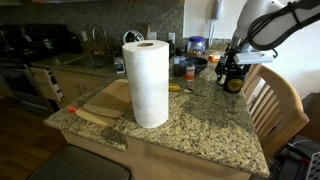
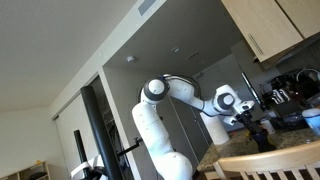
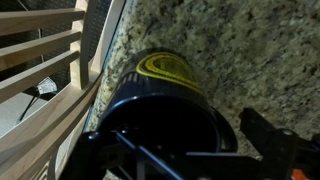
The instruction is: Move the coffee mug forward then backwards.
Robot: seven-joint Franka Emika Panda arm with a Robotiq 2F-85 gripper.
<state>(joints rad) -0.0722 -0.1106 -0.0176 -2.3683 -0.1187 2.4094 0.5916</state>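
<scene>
The black coffee mug [image 3: 165,75] with a yellow round emblem stands on the granite counter [image 3: 240,50] close to its edge. In the wrist view it fills the lower middle, seen from above. My gripper [image 3: 180,145] is down around it: the right finger is a dark block with a strip of granite between it and the mug wall, and the left finger is mostly hidden. The jaws look open. In an exterior view the mug [image 1: 234,85] sits at the far right of the counter under the gripper [image 1: 231,72]. The arm also shows in an exterior view [image 2: 225,100].
A tall paper-towel roll [image 1: 147,82] stands mid-counter beside a wooden cutting board [image 1: 105,100]. A clear jar with a blue lid [image 1: 197,46] and a dark bowl [image 1: 195,65] are behind. A wooden chair [image 1: 272,100] stands against the counter edge by the mug, its slats [image 3: 40,60] close.
</scene>
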